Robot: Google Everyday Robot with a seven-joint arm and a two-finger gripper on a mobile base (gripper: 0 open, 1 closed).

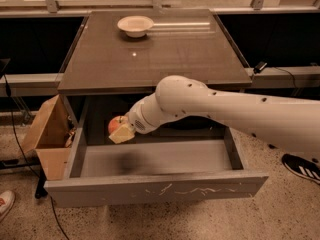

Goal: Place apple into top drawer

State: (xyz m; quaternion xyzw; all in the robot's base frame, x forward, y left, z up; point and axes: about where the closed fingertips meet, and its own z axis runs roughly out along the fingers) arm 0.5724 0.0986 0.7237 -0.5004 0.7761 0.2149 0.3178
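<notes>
Item one: the gripper [121,133], which I am holding over the rear left part of the top drawer [155,190], is clasping the apple [116,124] above the drawer floor. Item two: the drawer is standing pulled out beneath the table [150,59]. Item three: a pale bowl [135,25] is sitting near the tabletop's far edge. Item four: a cardboard box [49,134] is standing just beside the drawer's left wall.
</notes>
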